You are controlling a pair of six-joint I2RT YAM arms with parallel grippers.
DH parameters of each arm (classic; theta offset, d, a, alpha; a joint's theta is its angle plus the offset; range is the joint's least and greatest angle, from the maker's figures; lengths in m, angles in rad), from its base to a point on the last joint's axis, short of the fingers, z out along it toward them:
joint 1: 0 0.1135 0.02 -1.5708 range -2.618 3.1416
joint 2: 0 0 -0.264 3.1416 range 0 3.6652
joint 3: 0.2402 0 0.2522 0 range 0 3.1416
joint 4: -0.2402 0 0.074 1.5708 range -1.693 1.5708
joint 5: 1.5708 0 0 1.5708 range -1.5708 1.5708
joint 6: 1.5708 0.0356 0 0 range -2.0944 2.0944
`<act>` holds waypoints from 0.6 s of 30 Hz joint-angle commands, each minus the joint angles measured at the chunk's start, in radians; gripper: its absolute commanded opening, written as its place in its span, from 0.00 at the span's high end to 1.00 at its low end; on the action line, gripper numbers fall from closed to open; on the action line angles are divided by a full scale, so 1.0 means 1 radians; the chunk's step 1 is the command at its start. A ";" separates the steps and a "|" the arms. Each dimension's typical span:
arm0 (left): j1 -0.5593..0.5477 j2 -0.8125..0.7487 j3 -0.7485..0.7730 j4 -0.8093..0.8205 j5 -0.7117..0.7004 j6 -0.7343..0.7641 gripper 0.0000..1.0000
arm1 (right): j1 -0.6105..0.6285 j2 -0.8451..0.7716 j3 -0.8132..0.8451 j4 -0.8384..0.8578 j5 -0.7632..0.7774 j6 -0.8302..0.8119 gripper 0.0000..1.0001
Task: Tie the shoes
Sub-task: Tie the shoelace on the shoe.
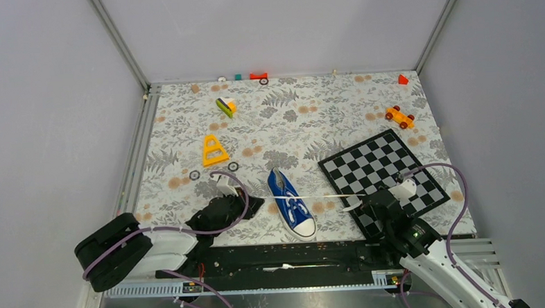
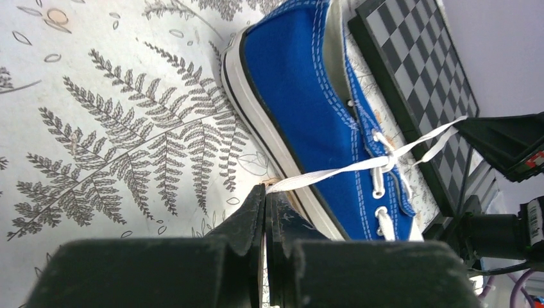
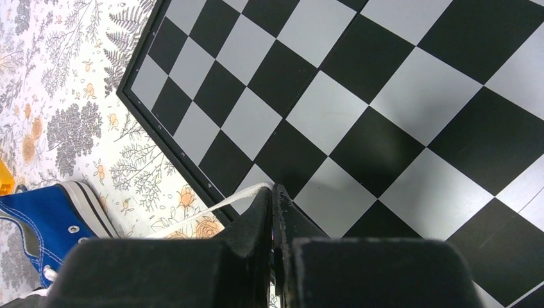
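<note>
Pinching a lace end point(image 2: 321, 174) apiece — left fingers point(image 2: 247, 219), right fingers point(image 3: 253, 223) — seemingly taut across the sneaker point(image 2: 295, 96).

Above the left gripper point(image 2: 265, 196) the sneaker point(image 2: 308, 109) runs off the picture's top, its toe partly hidden behind that gripper's body. The lace point(image 2: 333, 170) ends vanish between closed fingers. Beyond the right gripper point(image 3: 272, 192), the chessboard point(image 3: 385, 96) is cropped.

Fern-print worktop point(image 1: 303, 128): blue sneaker point(image 1: 290, 203) front middle, toe toward the arms; chessboard point(image 1: 385, 173) on its right, set at an angle; yellow cone point(image 1: 214, 151) back left, green-yellow toy point(image 1: 226, 106) beyond it; orange toy car point(image 1: 399, 116) back right
</note>
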 commanded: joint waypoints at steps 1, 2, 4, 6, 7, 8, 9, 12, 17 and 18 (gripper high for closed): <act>-0.013 0.102 -0.147 0.149 0.007 0.021 1.00 | -0.016 0.036 0.019 0.040 0.023 -0.043 1.00; -0.016 0.133 -0.131 0.166 0.015 0.025 1.00 | -0.016 0.051 0.025 0.050 0.011 -0.057 0.98; -0.020 0.201 -0.114 0.231 0.032 0.026 1.00 | -0.016 0.082 0.044 0.076 -0.023 -0.101 0.79; -0.019 0.266 -0.109 0.307 0.047 0.020 1.00 | -0.016 0.109 0.065 0.104 -0.057 -0.149 0.53; -0.019 0.295 -0.110 0.344 0.052 0.017 1.00 | -0.016 0.120 0.076 0.114 -0.074 -0.172 0.43; -0.019 0.321 -0.114 0.377 0.058 0.013 1.00 | -0.016 0.125 0.088 0.129 -0.090 -0.195 0.36; -0.020 0.345 -0.119 0.411 0.060 0.007 1.00 | -0.015 0.126 0.097 0.144 -0.110 -0.218 0.31; -0.020 0.401 -0.141 0.507 0.061 -0.009 1.00 | -0.015 0.133 0.116 0.233 -0.180 -0.291 0.23; -0.019 0.434 -0.140 0.542 0.073 -0.010 1.00 | -0.012 0.297 0.191 0.388 -0.383 -0.389 0.22; -0.019 0.436 -0.138 0.543 0.074 -0.010 1.00 | -0.007 0.349 0.209 0.421 -0.427 -0.406 0.23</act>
